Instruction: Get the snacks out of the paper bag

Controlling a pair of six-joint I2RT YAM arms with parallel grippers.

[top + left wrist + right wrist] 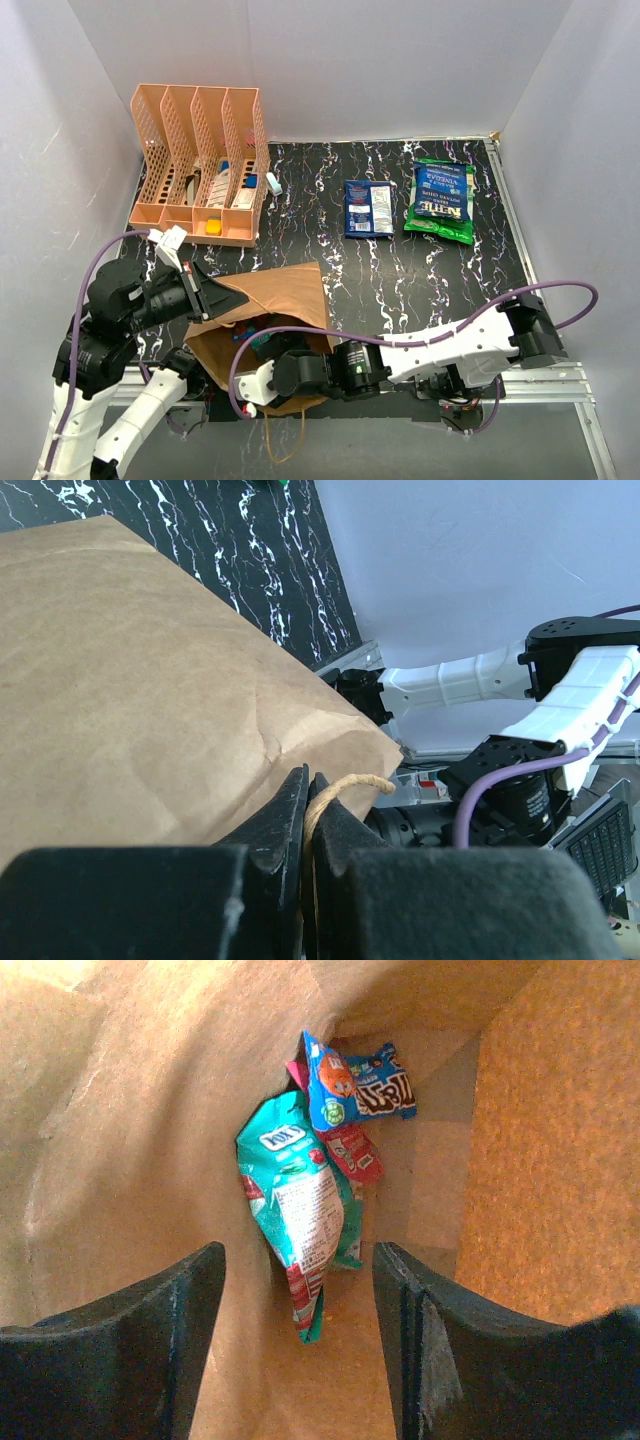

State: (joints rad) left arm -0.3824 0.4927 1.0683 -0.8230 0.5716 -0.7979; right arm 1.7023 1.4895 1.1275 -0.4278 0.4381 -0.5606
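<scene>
The right gripper (300, 1260) fills the bottom of its own wrist view, its two dark fingers spread apart and holding nothing, pushed well inside the paper bag (520, 1140). Just ahead of the gap a teal snack packet (295, 1200) stands on edge against the left wall, with a red packet (352, 1152) behind it and a blue packet (360, 1085) above. Outside, the left gripper (308, 780) is clenched on the twisted paper handle (350, 785), holding the mouth up. A green chip bag (441, 201) and a dark blue packet (369, 208) already lie on the marbled table (400, 270). The risks are plain – the left finger may pinch the bag wall together with the teal packet, the shiny film may slip out, or the thin handle may tear so the mouth sags onto the arm.
</scene>
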